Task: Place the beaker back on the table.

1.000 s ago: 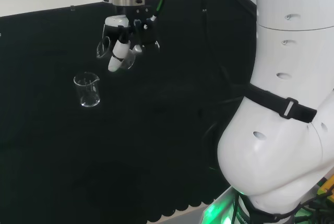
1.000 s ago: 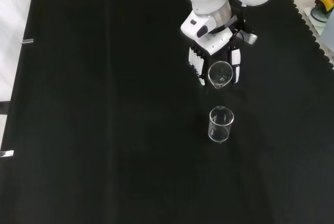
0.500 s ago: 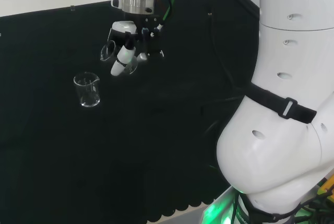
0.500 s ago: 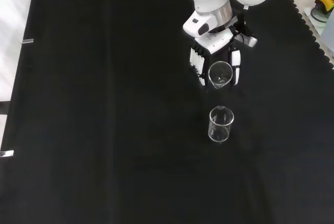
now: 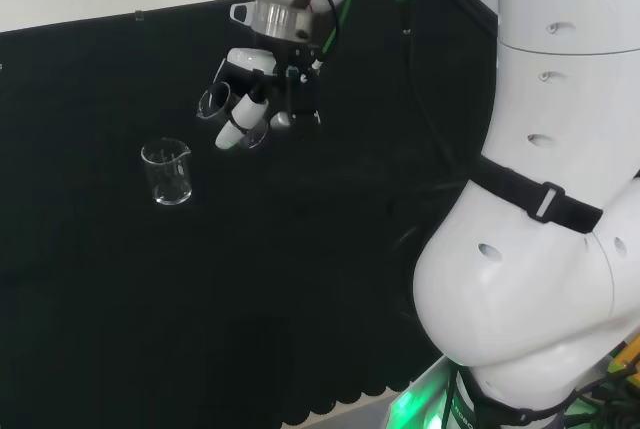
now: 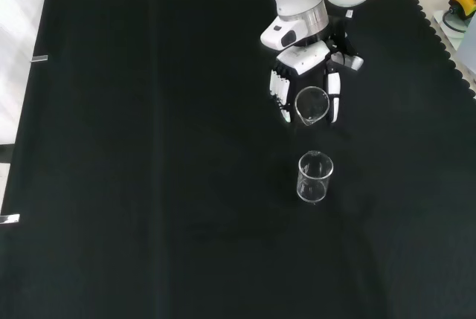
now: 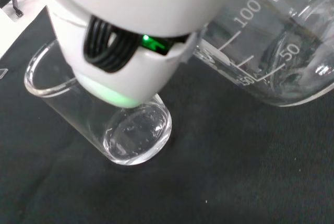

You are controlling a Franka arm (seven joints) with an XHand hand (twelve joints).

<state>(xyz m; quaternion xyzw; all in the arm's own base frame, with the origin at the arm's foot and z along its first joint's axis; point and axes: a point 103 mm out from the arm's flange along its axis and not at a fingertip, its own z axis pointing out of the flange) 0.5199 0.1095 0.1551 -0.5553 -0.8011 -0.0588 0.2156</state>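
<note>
A clear glass beaker (image 6: 312, 105) is clasped between curled fingers of the hand (image 6: 301, 81), tilted, mouth angled left in the head view. A second beaker (image 6: 314, 176) stands upright on black cloth (image 6: 149, 170).

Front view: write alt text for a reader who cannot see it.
The hand comes in from the top and holds a clear glass beaker above the black cloth, fingers curled round it. A second clear beaker stands upright on the cloth just below it in the view, apart from the hand.
</note>
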